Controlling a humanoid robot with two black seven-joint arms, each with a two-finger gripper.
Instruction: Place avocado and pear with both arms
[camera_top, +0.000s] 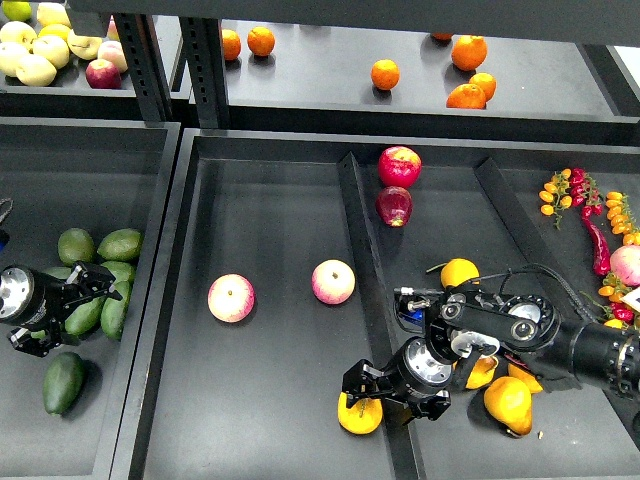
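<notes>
The dark green avocado (62, 382) lies alone at the front of the left tray (150, 330). My left gripper (62, 310) is open just above and behind it, over the heap of lighter avocados (118, 245), holding nothing. The pear (358, 414), yellow-orange with a dark streak, lies at the front of the middle tray beside the divider (362, 270). My right gripper (390, 393) is open and low over the pear. One finger (356, 380) covers the pear's top edge. I cannot tell whether it touches.
Two pink-yellow apples (231, 298) (333, 282) lie mid-tray. Two red apples (399, 166) sit right of the divider. Plain pears (508, 403) lie under my right arm. Chillies and small tomatoes (590, 215) lie at the right. Oranges (384, 74) are on the shelf above.
</notes>
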